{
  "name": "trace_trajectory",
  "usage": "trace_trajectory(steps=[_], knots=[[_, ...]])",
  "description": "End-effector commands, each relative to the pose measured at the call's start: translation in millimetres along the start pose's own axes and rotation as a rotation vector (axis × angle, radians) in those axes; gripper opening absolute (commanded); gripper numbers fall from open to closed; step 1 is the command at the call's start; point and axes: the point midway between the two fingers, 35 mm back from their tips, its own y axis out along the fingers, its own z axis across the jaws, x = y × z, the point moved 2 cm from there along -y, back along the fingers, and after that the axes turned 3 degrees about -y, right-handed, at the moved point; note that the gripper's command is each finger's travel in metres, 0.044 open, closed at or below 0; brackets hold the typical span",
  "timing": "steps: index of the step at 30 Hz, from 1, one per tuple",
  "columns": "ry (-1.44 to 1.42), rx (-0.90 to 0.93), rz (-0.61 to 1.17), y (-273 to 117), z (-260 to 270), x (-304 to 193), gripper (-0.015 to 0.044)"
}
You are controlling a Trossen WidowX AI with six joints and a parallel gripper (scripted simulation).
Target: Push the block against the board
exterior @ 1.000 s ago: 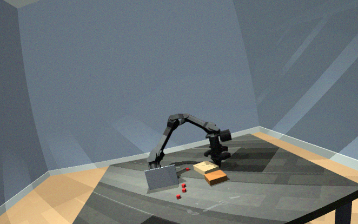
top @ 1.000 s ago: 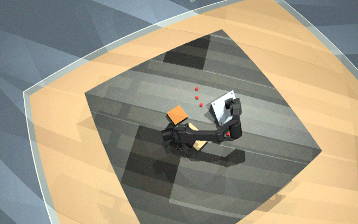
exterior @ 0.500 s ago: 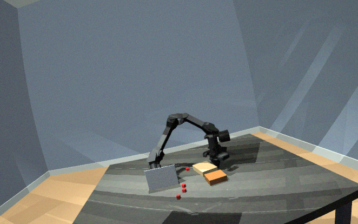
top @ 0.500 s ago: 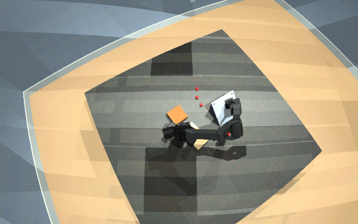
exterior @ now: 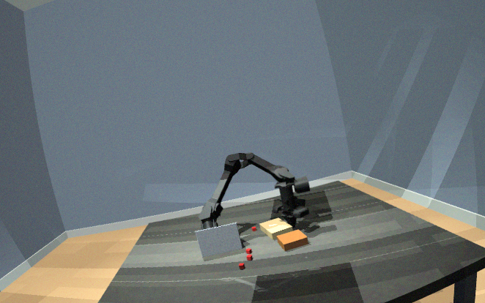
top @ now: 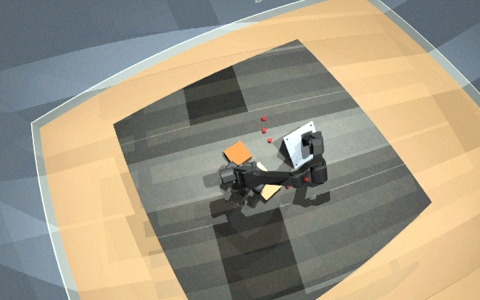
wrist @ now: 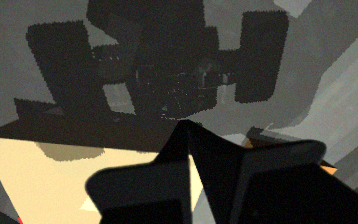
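Observation:
The orange square block (top: pixel 237 152) (exterior: pixel 292 239) lies flat on the dark table (top: pixel 349 223) (exterior: pixel 387 256). The cream board (top: pixel 270 191) (exterior: pixel 274 227) (wrist: pixel 45 185) lies right beside it, mostly hidden under my arm in the top view; the two look close or touching, but the arm hides the joint. My gripper (top: pixel 242 193) (exterior: pixel 289 220) (wrist: pixel 184 124) is shut and empty. It points down low at the board's side near the block. In the wrist view a sliver of the orange block (wrist: pixel 331 170) shows past the right finger.
A grey plate (top: pixel 296 145) (exterior: pixel 217 241) stands tilted by the arm's base. Three small red cubes (top: pixel 263 130) (exterior: pixel 248 257) lie in a row near it, and one more red cube (exterior: pixel 253 228) lies by the board. Wooden floor surrounds the table.

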Motion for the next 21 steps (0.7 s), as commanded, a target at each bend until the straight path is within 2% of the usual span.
trace_trajectory(steps=[1, 21], knots=[[0.008, 0.005, 0.017, 3.4, 1.5, -8.9, 0.0], [0.008, 0.005, 0.018, 3.1, 4.7, -22.8, 0.0]])
